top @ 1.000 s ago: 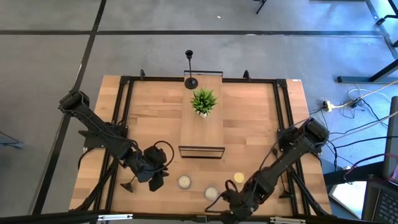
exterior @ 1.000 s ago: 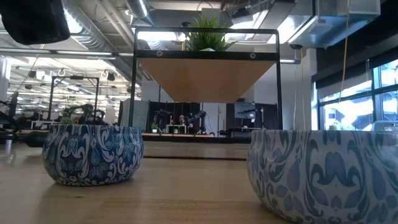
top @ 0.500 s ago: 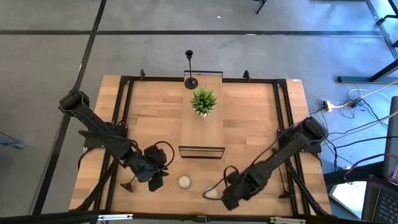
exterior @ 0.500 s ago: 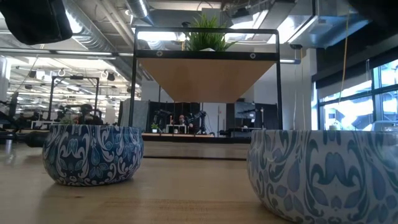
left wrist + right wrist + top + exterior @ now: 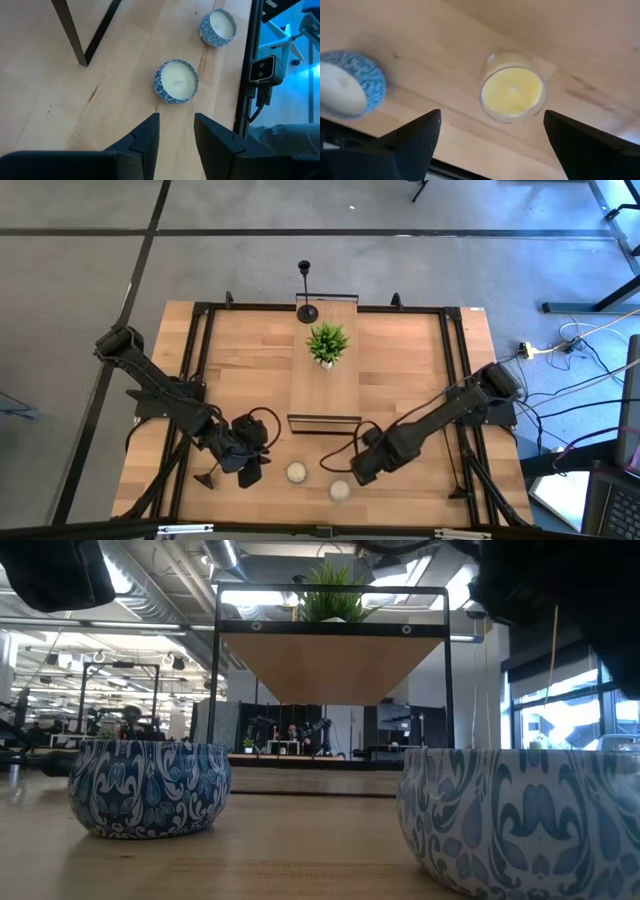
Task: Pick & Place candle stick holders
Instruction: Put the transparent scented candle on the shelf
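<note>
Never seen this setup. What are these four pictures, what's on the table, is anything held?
These are two robot arms at a wooden table. One picture looks straight down from above, one sits at table height, and one comes from a camera on each arm's wrist. On the table are a plant on a small shelf, a black candle holder at the far edge, a second holder by the left arm, two white candles in blue tins, and a yellow candle. The left pincer is open near a white candle and holds nothing. The right pincer is open wide over the yellow candle, also empty.
</note>
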